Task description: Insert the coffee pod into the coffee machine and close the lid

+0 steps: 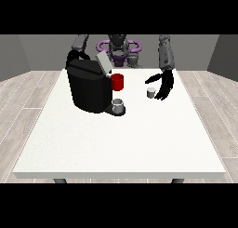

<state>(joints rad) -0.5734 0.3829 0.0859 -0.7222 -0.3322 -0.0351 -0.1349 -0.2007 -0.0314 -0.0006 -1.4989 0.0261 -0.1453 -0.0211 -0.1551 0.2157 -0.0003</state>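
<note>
A black coffee machine (87,85) stands on the white table (121,143) at the left, its grey lid (103,63) tilted up and open. A small grey cup (118,104) sits on the machine's drip base. The small grey coffee pod (150,93) stands on the table to the right of the machine. The hand at the view's right (163,84) hangs just right of the pod, fingers relaxed and spread downward, thumb reaching toward the pod without holding it. The hand at the view's left is partly hidden behind the machine.
The machine's red pod holder is fixed to its right side, above the grey cup. The table's front half lies toward the camera. The robot's torso (118,49) is behind the far edge.
</note>
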